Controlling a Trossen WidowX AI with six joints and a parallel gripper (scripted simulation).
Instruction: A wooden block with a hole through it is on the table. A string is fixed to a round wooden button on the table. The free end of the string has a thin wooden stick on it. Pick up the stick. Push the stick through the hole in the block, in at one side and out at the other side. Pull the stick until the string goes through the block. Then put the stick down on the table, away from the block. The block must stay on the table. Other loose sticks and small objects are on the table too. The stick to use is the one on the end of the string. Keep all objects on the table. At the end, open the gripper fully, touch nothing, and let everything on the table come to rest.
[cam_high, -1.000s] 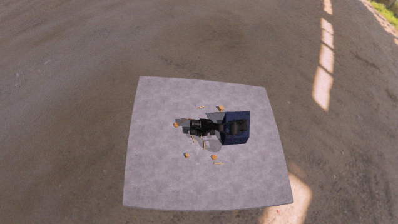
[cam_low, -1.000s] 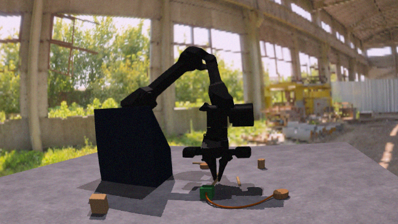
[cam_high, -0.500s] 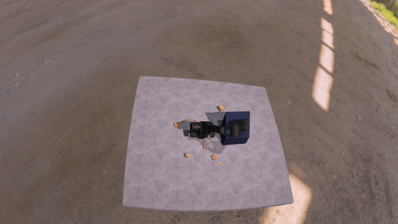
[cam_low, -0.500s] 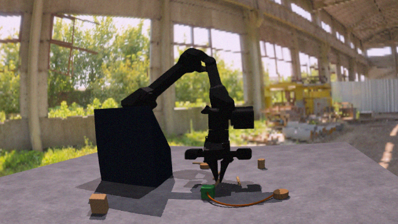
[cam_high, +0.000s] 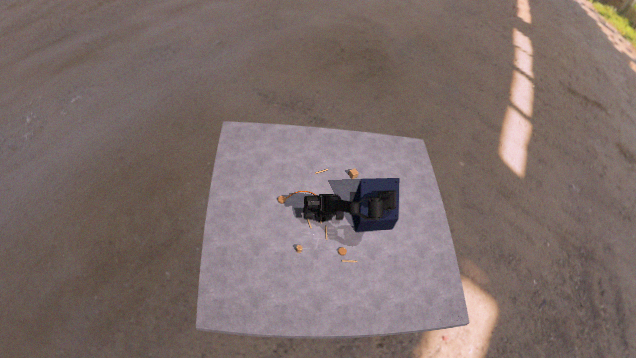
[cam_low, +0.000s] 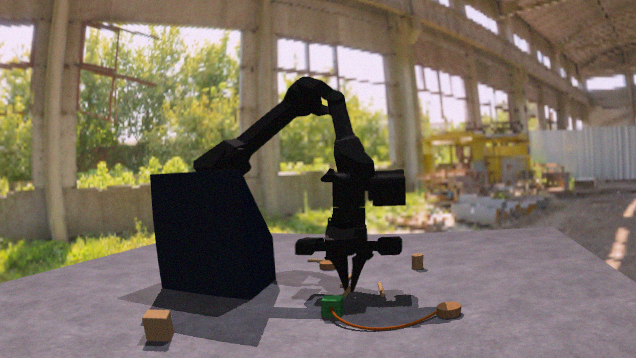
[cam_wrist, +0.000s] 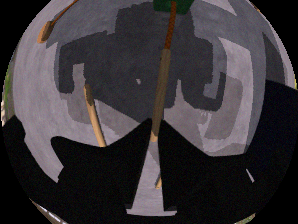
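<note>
The green block (cam_low: 332, 306) (cam_wrist: 172, 5) appears to stand on the table. The orange string (cam_high: 302, 191) (cam_low: 385, 329) (cam_wrist: 170, 27) runs from the round wooden button (cam_high: 281, 199) (cam_low: 449, 310) (cam_wrist: 46, 31) into one side of the block and shows again on the other side, so it passes through the hole. The string's stick (cam_wrist: 161, 90) is wholly outside the block, on the side toward my gripper (cam_low: 349, 290) (cam_wrist: 155, 123). My gripper is shut on this stick near its far end, low beside the block. The arm hides block and fingers in the top view.
Loose sticks lie beside the gripper (cam_high: 309, 224) (cam_low: 381, 289) (cam_wrist: 95, 116); others lie farther off (cam_high: 321, 171) (cam_high: 349, 261). A wooden cube (cam_high: 353, 173) (cam_low: 158, 326), a small cylinder (cam_high: 299, 248) (cam_low: 417, 261) and a disc (cam_high: 342, 251) (cam_low: 326, 266) stand apart. The arm's base (cam_high: 377, 220) (cam_low: 210, 235) is nearby.
</note>
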